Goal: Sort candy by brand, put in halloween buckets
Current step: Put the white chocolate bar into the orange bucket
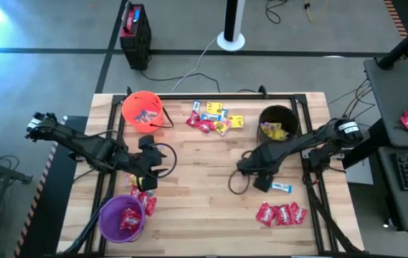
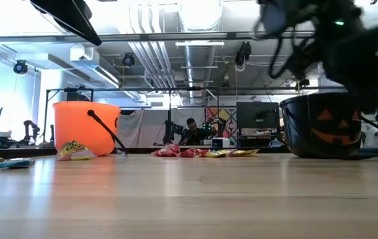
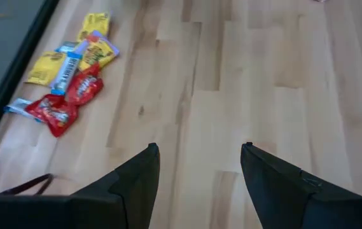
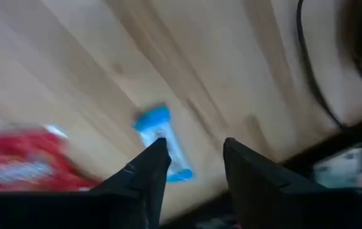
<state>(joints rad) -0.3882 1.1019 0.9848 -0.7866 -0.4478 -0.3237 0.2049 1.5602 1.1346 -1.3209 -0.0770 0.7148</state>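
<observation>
My left gripper (image 1: 148, 166) hangs open over bare wood (image 3: 200, 152), left of the table's middle. A small heap of red, yellow and blue-and-white candy (image 3: 69, 76) lies beyond it. My right gripper (image 1: 259, 178) points down, open (image 4: 193, 147), with nothing between its fingers. A blue-and-white candy (image 4: 163, 141) lies flat on the table just beside one fingertip, also seen as the blue-and-white candy (image 1: 281, 188). The orange bucket (image 1: 143, 111), the black bucket (image 1: 277, 123) and the purple bucket (image 1: 122, 218) stand upright, each with candy inside.
A mixed candy pile (image 1: 214, 118) lies at the far middle between the orange and black buckets. Several red packets (image 1: 281, 213) lie near the front right, and a few candies (image 1: 140, 195) by the purple bucket. A dark cable loop (image 1: 238, 183) lies beside my right gripper.
</observation>
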